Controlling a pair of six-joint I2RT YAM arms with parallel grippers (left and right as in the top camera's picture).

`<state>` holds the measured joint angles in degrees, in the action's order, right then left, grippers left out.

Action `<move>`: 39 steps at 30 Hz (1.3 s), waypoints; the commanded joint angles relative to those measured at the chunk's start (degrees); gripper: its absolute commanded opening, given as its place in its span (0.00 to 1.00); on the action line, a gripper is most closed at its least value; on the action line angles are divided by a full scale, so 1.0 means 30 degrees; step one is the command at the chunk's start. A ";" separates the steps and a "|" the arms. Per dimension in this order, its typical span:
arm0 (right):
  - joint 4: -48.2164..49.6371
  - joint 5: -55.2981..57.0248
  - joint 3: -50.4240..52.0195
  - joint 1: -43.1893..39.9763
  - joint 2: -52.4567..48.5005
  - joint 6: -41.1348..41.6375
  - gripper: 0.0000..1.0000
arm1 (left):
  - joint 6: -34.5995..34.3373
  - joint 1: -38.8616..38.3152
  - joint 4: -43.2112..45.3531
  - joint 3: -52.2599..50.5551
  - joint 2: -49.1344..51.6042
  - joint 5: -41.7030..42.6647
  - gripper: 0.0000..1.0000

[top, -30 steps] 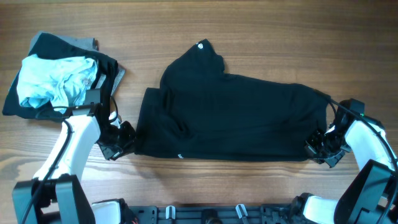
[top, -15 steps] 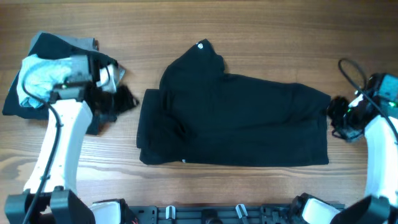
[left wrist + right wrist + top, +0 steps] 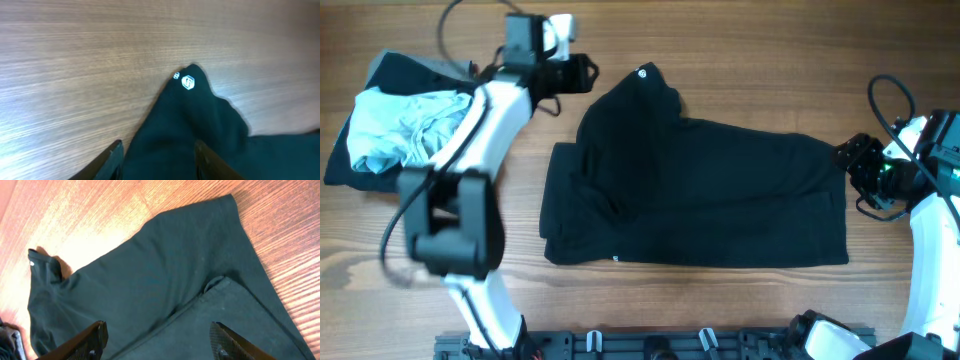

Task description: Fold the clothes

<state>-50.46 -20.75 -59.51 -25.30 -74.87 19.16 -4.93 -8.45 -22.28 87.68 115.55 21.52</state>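
Observation:
A black garment lies folded flat in the middle of the table, with a pointed corner bearing a small white logo sticking up at its far side. My left gripper hovers just left of that corner. In the left wrist view it is open, its fingers straddling the black cloth below the logo, holding nothing. My right gripper sits at the garment's right edge. It is open wide above the cloth.
A pile of clothes, a light blue garment on dark and grey ones, lies at the far left. The left arm reaches across beside that pile. Bare wooden table surrounds the black garment.
Both grippers let go of the garment's near corners and opened. The left arm swung up to the far pointed corner. The right arm rose to the right edge.

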 commanded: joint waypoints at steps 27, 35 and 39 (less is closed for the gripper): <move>-0.0714 -0.0386 -0.0131 -0.0058 0.0131 -0.0379 0.70 | 0.2470 -0.3774 0.4197 0.3891 0.4459 -0.2630 0.04; -0.0772 -0.0386 -0.0131 -0.0058 0.0131 -0.0393 0.70 | 0.2339 -0.4656 -0.2106 0.3891 0.2244 -0.2404 0.04; -0.0831 -0.0386 -0.0131 -0.0058 0.0131 -0.0415 0.70 | 0.2331 -0.5646 -0.7701 0.3891 0.2251 -0.2419 0.04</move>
<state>-52.71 -20.99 -59.51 -25.30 -74.87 19.14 2.48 -23.00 -38.50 99.46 122.34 13.56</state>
